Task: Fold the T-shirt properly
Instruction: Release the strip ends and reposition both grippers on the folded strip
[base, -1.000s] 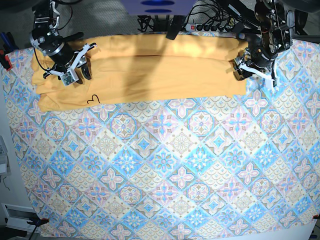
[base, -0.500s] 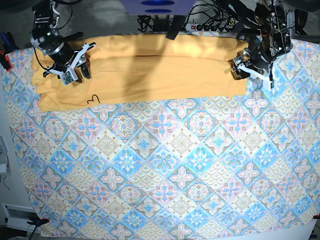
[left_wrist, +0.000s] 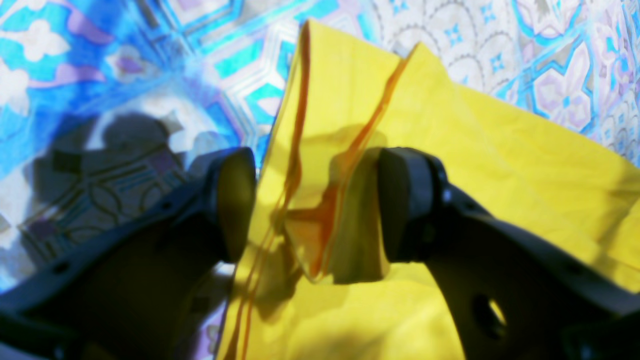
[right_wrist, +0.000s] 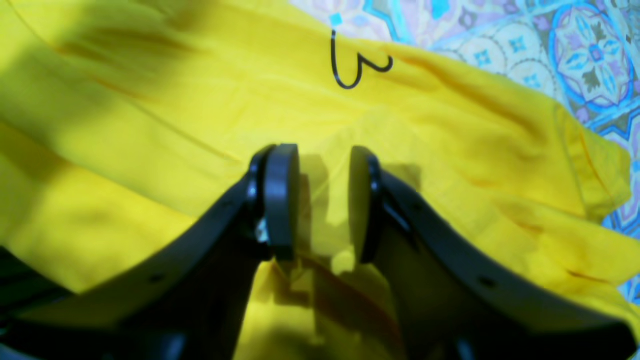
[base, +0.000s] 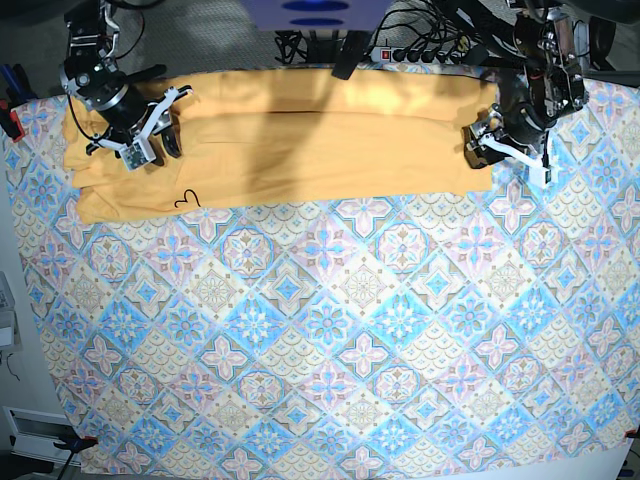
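The T-shirt (base: 300, 140) lies folded into a long orange-yellow strip across the far side of the table, with its dark loop mark (right_wrist: 357, 67) near the front left edge. My left gripper (left_wrist: 315, 205) is partly open and straddles the hemmed edge of the T-shirt (left_wrist: 500, 165) at the strip's right end; a loose fold rests against one finger (left_wrist: 405, 205). It shows at the right in the base view, left gripper (base: 500, 140). My right gripper (right_wrist: 324, 200) hovers low over the T-shirt (right_wrist: 150, 150) near its left end. Its jaws stand a little apart, with fabric showing in the gap, and it appears as right gripper (base: 150, 135) in the base view.
A blue-and-pink tile-patterned tablecloth (base: 330, 330) covers the table in front of the shirt. Cables and a power strip (base: 420, 50) lie behind the far edge. Dark clamps sit at the table's left edge (base: 10, 120).
The left arm has moved slightly down at the shirt's right end. The right gripper has hardly moved. The shirt has not moved.
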